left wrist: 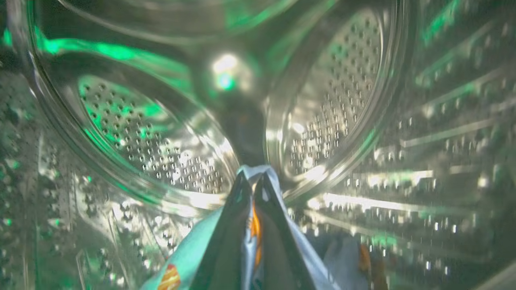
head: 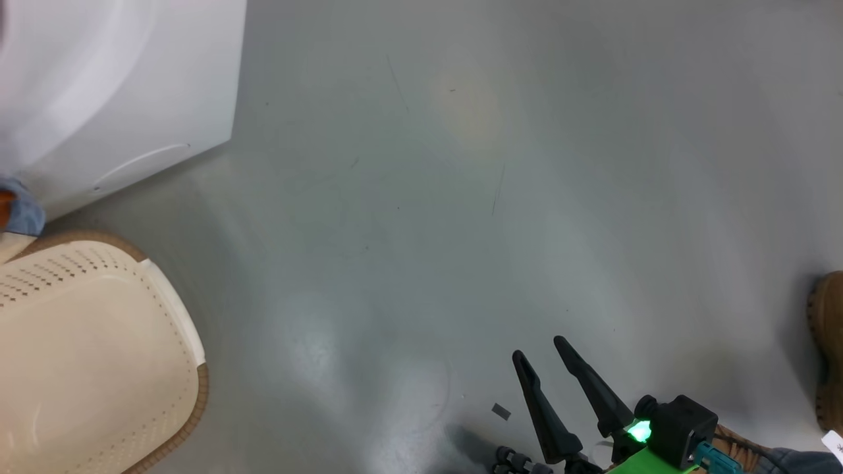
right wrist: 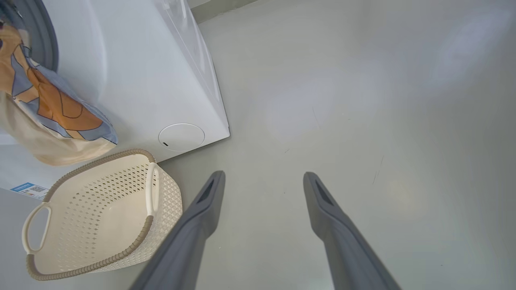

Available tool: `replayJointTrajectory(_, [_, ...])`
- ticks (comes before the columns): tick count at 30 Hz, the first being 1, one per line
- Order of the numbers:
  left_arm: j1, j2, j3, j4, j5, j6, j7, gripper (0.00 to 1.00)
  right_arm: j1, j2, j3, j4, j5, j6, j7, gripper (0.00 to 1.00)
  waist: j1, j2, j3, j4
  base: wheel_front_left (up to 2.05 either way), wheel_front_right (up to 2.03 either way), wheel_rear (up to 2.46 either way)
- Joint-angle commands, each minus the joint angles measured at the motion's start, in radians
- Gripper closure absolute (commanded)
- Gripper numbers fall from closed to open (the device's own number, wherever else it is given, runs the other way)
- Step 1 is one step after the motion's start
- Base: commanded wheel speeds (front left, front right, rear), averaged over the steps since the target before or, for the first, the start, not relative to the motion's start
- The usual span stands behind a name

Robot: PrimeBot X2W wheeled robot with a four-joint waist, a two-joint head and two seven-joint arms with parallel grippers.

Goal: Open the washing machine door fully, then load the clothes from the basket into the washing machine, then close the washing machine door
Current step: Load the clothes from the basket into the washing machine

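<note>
My left gripper (left wrist: 254, 177) reaches deep into the washing machine's perforated steel drum (left wrist: 161, 153), shut on the clothes (left wrist: 181, 262), light blue fabric with orange prints that trails back along its fingers. From outside, the clothes (right wrist: 48, 104) hang out of the grey gasket (right wrist: 46, 44) down the white washing machine (right wrist: 161, 80) front, above the cream basket (right wrist: 92, 264), whose inside looks bare. My right gripper (right wrist: 262, 174) hovers open over the grey floor, right of the basket (head: 99, 362) and the washing machine (head: 118, 85). The washing machine door is out of view.
A person's brown shoe (head: 828, 349) stands at the right edge of the floor. A blue sticker (right wrist: 28, 189) sits on the machine's front, left of the basket. A small dark scrap (head: 500, 411) lies on the floor near my right gripper (head: 537, 347).
</note>
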Motion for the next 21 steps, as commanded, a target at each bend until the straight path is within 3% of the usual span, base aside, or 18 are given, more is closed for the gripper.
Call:
replayJointTrajectory(1, [0.001, 0.043, -0.007, 0.006, 0.022, -0.006, -0.003, 1.00, 0.017, -0.015, 0.025, -0.013, 0.007, 0.002, -0.005, 0.00, -0.0001, -0.0001, -0.006, 0.006, 0.00, 0.00, 0.00])
replayJointTrajectory(6, [-0.025, 0.023, -0.047, 0.093, 0.043, -0.001, 0.002, 1.00, 0.008, -0.015, 0.024, -0.012, 0.004, 0.002, -0.005, 0.00, -0.0001, -0.0001, -0.012, 0.027, 0.00, 0.00, 0.00])
replayJointTrajectory(9, [-0.037, 0.007, -0.073, 0.135, 0.058, 0.005, 0.015, 0.55, 0.006, -0.015, 0.015, -0.006, -0.001, 0.002, -0.005, 0.00, -0.0001, -0.0001, -0.019, 0.044, 0.00, 0.00, 0.00])
replayJointTrajectory(10, [-0.040, 0.002, -0.078, 0.147, 0.062, 0.013, 0.016, 0.20, 0.005, -0.015, 0.012, -0.003, -0.002, 0.002, -0.005, 0.00, -0.0001, -0.0001, -0.022, 0.049, 0.00, 0.00, 0.00])
replayJointTrajectory(11, [-0.040, -0.001, -0.084, 0.161, 0.067, 0.020, 0.020, 0.00, 0.004, -0.015, 0.011, -0.001, -0.003, 0.002, -0.005, 0.00, -0.0001, -0.0001, -0.027, 0.054, 0.00, 0.00, 0.00])
replayJointTrajectory(21, [-0.037, -0.076, -0.080, 0.235, 0.040, 0.088, 0.015, 0.00, -0.010, -0.015, -0.012, 0.017, -0.023, 0.002, -0.005, 0.00, -0.0001, -0.0001, -0.086, 0.118, 0.00, 0.00, 0.00])
